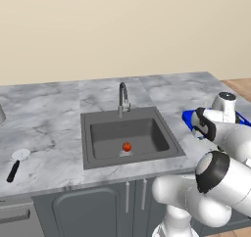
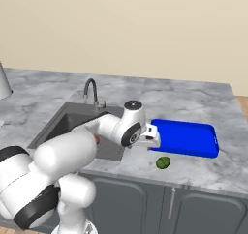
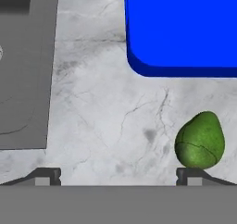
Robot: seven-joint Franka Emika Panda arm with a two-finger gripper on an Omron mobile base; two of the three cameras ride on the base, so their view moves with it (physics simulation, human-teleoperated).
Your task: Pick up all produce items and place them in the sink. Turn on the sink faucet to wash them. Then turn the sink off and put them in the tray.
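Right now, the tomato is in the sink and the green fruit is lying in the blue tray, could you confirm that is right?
Not quite. The tomato is in the sink, but the green fruit lies on the counter in front of the blue tray, not in it. The right base view shows this.

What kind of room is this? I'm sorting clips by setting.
Most likely a kitchen: a sink with a faucet set in a marble counter, with cabinet doors below.

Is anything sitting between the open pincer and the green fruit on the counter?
Nothing visible. The pincer hangs open over bare marble, and the green fruit lies just off one fingertip, near the blue tray, which stays clear of the path.
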